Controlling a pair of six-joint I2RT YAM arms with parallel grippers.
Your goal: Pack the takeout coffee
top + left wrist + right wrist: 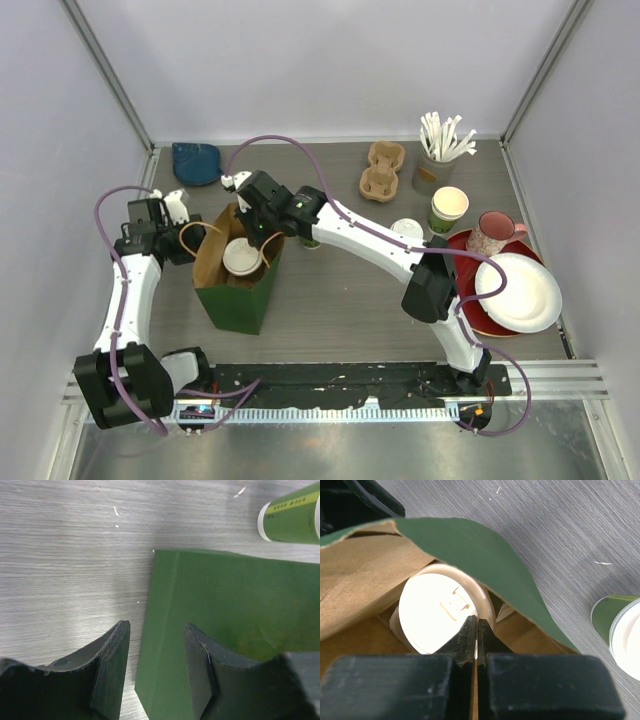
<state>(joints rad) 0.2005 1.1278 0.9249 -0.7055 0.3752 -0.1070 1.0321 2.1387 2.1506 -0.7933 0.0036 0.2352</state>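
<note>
Your top view is bright and evenly lit from above: shadows on the grey table (340, 300) are faint, and the white plate (520, 290) is close to washed out. In your left wrist view, the left gripper (155, 627) shows its fingers (112, 665) dark and soft up close, while the green bag (225, 605) and the tabletop grain stay sharper. In your right wrist view, the white lid (437, 612) glares inside the shaded bag, and the lidded cup (607, 612) at the edge is sharp.
</note>
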